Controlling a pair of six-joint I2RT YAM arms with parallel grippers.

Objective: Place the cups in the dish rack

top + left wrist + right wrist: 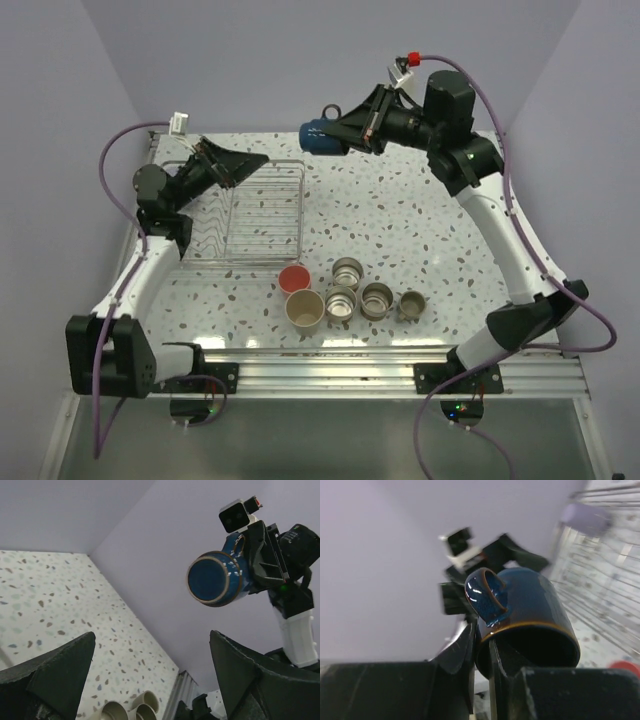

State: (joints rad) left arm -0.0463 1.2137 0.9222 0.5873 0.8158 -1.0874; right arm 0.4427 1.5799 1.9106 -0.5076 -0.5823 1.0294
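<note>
Pinches a dark blue mug [318,133] in the right end effector [342,131], the fingers [457,655] clamped on the rim wall just beside the handle [487,600], one inside the mouth and one outside. Holds it in the air on its side, mouth toward the right wrist, flat base toward the left arm. Hangs it above the far part of the desk [420,230], just past the far right corner of the dish rack [262,215] and apart from its wires. Reaches there with the right arm [500,235] from the near right corner of the desk, elbow raised at the far right.

Spreads the left end effector [246,170] open, its two fingers wide apart. Hovers it over the far right part of the rack, aimed toward the mug and well apart from it. Rises to that spot with the left arm [140,275] from the near left corner.

Finds the rack flat on the left half of the desk, a row of upright prongs along its left side. Finds six more cups upright on the desk, near the rack's near right corner: a red tumbler [295,278] just beside that corner, a beige tumbler [305,308] just in front of it, one steel cup [348,272] to the right of the red one, then a second steel cup [341,303], a third steel cup [377,298] and an olive-tan mug [411,304] in a close row running right from the beige tumbler.
</note>
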